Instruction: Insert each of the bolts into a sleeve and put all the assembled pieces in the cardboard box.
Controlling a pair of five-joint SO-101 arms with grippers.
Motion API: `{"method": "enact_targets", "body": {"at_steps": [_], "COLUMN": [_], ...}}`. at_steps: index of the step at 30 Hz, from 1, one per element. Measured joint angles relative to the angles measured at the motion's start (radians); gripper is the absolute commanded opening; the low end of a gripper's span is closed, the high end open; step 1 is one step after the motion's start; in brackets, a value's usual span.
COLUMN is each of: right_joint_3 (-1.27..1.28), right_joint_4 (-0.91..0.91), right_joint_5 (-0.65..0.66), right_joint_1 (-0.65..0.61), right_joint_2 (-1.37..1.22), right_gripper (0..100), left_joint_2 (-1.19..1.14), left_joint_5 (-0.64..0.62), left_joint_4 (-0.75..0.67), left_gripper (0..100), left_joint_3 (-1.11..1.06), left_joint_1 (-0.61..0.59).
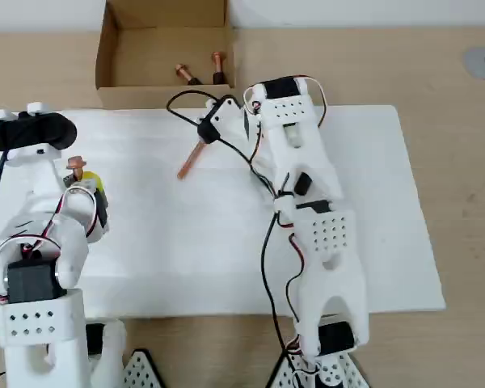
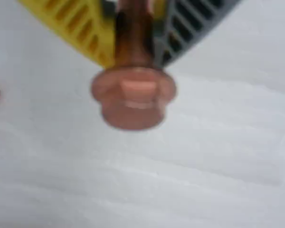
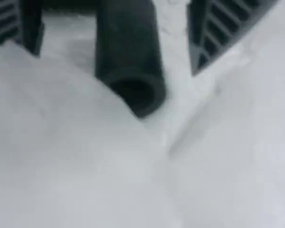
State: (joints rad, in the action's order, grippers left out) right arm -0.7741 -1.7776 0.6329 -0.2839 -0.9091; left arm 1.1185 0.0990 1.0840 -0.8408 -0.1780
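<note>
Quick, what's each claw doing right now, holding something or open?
Left gripper: shut on a copper bolt, head sticking out.
Right gripper: open; a black sleeve lies between its jaws with gaps either side.

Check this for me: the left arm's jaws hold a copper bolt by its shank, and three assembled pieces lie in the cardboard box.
Wrong on the count: the cardboard box holds two assembled pieces, not three, as the high view shows. The left arm's jaws do hold a copper bolt by its shank.
</note>
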Motion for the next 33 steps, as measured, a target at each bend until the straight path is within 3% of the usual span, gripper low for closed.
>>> {"method": "enact_targets", "body": {"at_steps": [12,21,26,33], "right_joint_3": [0.029,0.041,0.041,0.038], "right_joint_4": [0.002,0.000,-0.002,0.005], "right_joint_5": [0.003,0.183,0.204,0.206], "right_joint_1": [-0.003,0.000,0.000,0.005], "right_joint_2": [0.002,0.005,0.005,0.005], "right_gripper": [23.5,23.5,23.4,14.2], "left_joint_2": [0.000,0.000,0.000,0.000], "left_joint_5": [0.000,0.000,0.000,0.000], "left_joint_4": [0.020,0.020,0.020,0.020], "left_gripper": [1,1,1,1], "left_joint_3": [0.000,0.000,0.000,0.000], "left_joint_1": [0.000,0.000,0.000,0.000]}}
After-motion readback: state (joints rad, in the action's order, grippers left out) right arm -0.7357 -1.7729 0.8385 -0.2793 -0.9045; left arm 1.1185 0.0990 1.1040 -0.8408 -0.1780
